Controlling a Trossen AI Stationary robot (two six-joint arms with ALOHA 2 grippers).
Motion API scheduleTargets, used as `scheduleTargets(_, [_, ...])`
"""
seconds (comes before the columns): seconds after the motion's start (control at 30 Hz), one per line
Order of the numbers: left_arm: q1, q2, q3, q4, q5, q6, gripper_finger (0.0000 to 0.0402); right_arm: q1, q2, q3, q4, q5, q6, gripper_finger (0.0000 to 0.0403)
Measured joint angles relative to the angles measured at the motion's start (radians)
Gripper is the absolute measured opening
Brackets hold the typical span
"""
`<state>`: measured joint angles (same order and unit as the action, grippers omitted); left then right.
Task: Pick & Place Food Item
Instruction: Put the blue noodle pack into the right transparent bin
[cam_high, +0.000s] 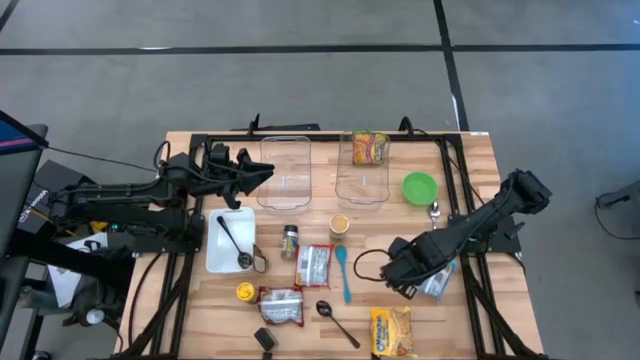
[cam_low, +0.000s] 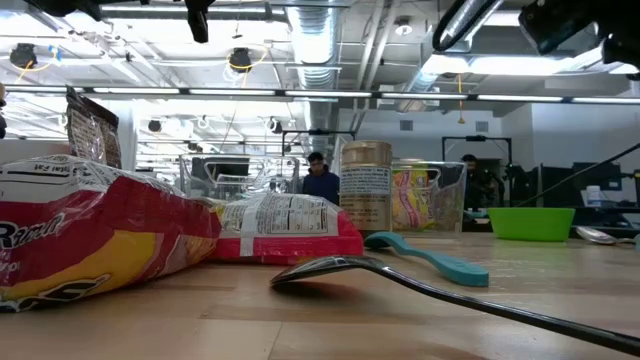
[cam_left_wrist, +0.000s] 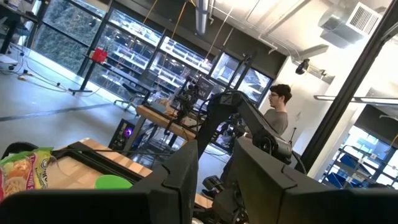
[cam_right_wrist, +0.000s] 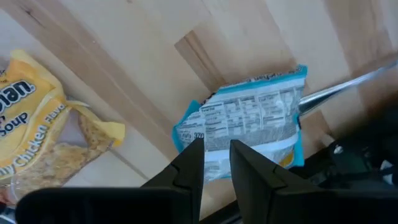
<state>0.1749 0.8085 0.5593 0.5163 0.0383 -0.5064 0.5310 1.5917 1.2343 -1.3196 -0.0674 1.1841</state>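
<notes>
Where the right gripper (cam_high: 408, 280) hangs in the lower right of the high view, its fingers (cam_right_wrist: 189, 163) stand slightly apart directly above a blue-edged snack packet (cam_right_wrist: 245, 121); whether they grip it cannot be told. This packet lies flat on the wooden table (cam_high: 470, 335), white nutrition panel upward, edges crinkled. A yellow chicken soup packet (cam_right_wrist: 37, 134) lies nearby to its left. At upper left, the left gripper (cam_high: 262, 172) hovers over a clear container (cam_high: 286, 172), narrowly open and empty.
</notes>
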Motion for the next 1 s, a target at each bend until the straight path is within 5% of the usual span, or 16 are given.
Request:
scheduleTargets(0.33, [0.0,0.0,0.0,-0.004,0.0,0.0,0.0102,0.001,0.0,0.0,-0.004,-0.108,0.119,0.0096])
scheduleTargets(0.63, [0.0,0.0,0.0,-0.007,0.0,0.0,0.0102,0.004,0.0,0.0,0.117,-0.115,0.513,0.015])
scheduleTargets(0.8, [0.0,0.0,0.0,-0.007,0.0,0.0,0.0102,0.011,0.05,0.0,0.194,-0.122,0.628,0.0145])
scheduleTargets(1.0, [0.0,0.0,0.0,-0.011,0.0,0.0,0.0102,0.027,0.169,-0.001,0.181,-0.168,0.586,0.0116])
